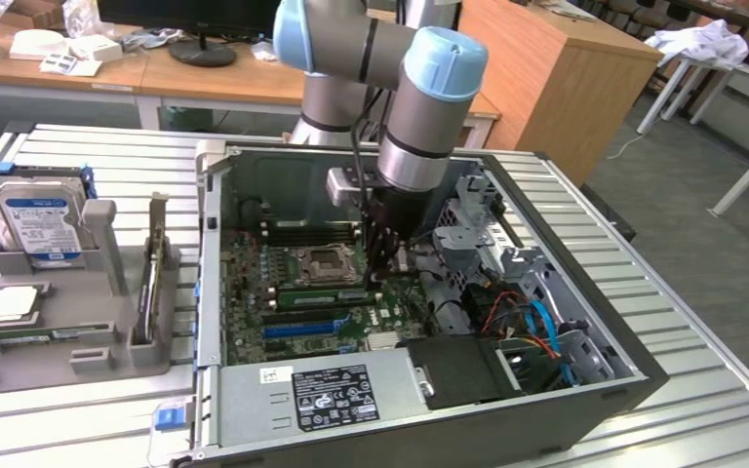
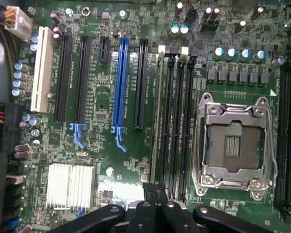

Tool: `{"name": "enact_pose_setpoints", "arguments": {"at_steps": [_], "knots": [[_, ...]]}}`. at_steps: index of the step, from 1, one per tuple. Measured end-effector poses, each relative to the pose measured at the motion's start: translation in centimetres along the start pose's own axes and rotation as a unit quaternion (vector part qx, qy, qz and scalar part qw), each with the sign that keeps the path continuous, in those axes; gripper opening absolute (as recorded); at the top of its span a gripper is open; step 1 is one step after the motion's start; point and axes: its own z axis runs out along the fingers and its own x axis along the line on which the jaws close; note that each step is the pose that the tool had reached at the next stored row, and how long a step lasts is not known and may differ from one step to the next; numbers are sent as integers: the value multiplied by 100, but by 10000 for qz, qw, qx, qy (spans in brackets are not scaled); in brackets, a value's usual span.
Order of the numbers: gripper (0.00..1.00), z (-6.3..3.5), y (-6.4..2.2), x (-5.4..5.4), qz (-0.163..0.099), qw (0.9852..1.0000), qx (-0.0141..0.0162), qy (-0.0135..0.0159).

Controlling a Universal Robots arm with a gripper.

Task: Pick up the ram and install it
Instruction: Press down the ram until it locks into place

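The gripper (image 2: 155,194) is fully closed, its fingers pinched together directly above the ram (image 2: 158,121), which stands edge-up in the first of 4 memory slots on the motherboard (image 2: 102,102), just beside the CPU socket (image 2: 233,145). Whether the fingers touch its top edge cannot be told. The ram looks light, thin and stiff, yet fragile; it is best taken by its long bare edges, away from chips and contacts. The arm (image 1: 420,117) reaches straight down into the open computer case (image 1: 570,292), wrist vertical, gripper (image 1: 381,278) low over the board.
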Motion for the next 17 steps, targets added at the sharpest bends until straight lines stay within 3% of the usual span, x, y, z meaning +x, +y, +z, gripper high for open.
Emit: {"name": "enact_pose_setpoints", "arguments": {"at_steps": [4,5,8,11,17], "knots": [[11,35,0,1,1,10000,-3,6],[11,3,2,-3,1,10000,2,-12],[11,-131,28,6,1,10000,1,-3],[11,-131,153,-1,3,10000,47,5],[11,-117,427,-14,5,10000,68,16]]}}
